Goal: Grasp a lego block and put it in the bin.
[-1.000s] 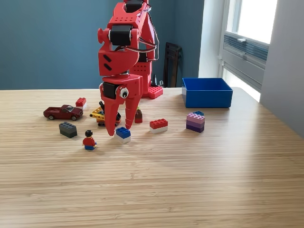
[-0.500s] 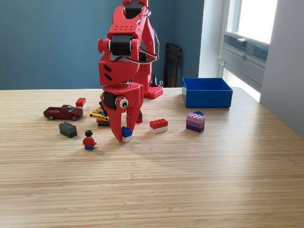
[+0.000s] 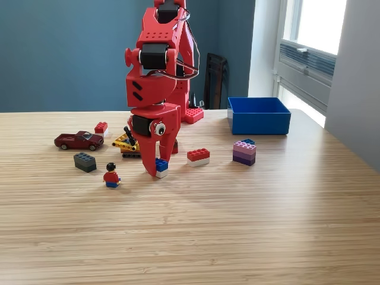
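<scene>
One red plastic hand (image 3: pixel 157 171) apparently clenched on studded blue-white block (image 3: pixel 161 167), wood-grain table (image 3: pixel 237 225).

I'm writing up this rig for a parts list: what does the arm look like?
The arm is bright red printed plastic with black servo blocks set in, rows of small holes and black cables looping along its side. Its gripper has tapering red fingers and a googly eye.

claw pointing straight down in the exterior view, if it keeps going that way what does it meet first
The claw points almost straight down, and the blue and white lego block already sits between its fingers. Going further, it would meet the wooden table right beneath the tips; the remaining gap is too small to judge here.
</scene>
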Tool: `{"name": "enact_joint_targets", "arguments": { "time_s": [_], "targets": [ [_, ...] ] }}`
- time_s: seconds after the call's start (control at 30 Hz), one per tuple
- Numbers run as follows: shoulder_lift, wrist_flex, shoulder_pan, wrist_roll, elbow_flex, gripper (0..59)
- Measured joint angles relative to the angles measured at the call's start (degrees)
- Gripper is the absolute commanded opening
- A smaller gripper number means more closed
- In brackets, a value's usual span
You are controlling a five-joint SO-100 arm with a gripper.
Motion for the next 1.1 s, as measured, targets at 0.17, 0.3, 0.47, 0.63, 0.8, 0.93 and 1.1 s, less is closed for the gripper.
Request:
{"name": "enact_joint_targets", "arguments": {
  "time_s": [0.17, 0.3, 0.47, 0.63, 0.8, 0.93, 1.1],
  "targets": [
    [0.0, 2.4, -0.6, -5.4, 0.0, 0.0],
    [0.9, 6.2, -2.2, -9.2, -0.4, 0.0],
    [8.0, 8.3, -5.4, -13.1, -0.4, 0.0],
    [16.2, 11.7, -10.0, -14.6, -0.4, 0.0],
    [23.3, 13.8, -19.0, -14.9, 2.6, 0.0],
    [27.2, 15.3, -27.3, -14.2, 4.0, 0.0],
    [29.1, 16.6, -35.9, -11.7, 4.0, 0.0]
  ]
}}
